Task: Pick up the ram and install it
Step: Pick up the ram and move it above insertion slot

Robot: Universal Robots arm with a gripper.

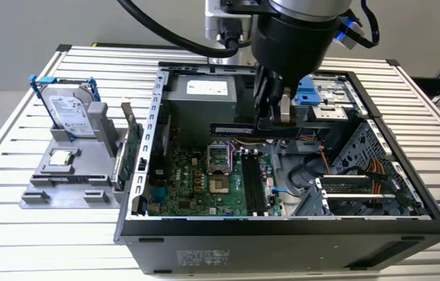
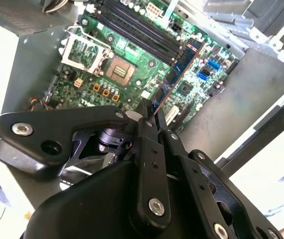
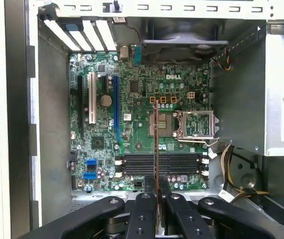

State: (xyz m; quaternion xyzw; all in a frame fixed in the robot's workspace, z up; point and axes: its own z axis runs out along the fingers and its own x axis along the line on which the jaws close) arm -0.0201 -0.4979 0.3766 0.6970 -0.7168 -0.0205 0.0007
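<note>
My gripper (image 1: 271, 124) is shut on the ram (image 1: 231, 129), a slim dark strip held level above the open computer case (image 1: 282, 225). In the second wrist view the ram (image 2: 180, 67) sticks out from between the black fingertips of the gripper (image 2: 151, 110), over the motherboard (image 2: 82, 84). In the first wrist view the ram (image 3: 156, 144) is edge-on, a thin line rising from the gripper (image 3: 157, 198) and crossing the long black memory slots (image 3: 182, 163). Those slots (image 1: 253, 184) lie below and nearer the case's front than the ram. The ram hangs apart from them.
At the exterior view's left, a grey fixture (image 1: 40, 196) holds a hard drive (image 1: 72, 111), a small silver chip (image 1: 62, 157) and a green expansion card (image 1: 130, 155). Inside the case are the power supply (image 1: 200, 93), processor socket (image 1: 218, 155), cables (image 1: 329, 170) and a drive cage (image 1: 360, 193).
</note>
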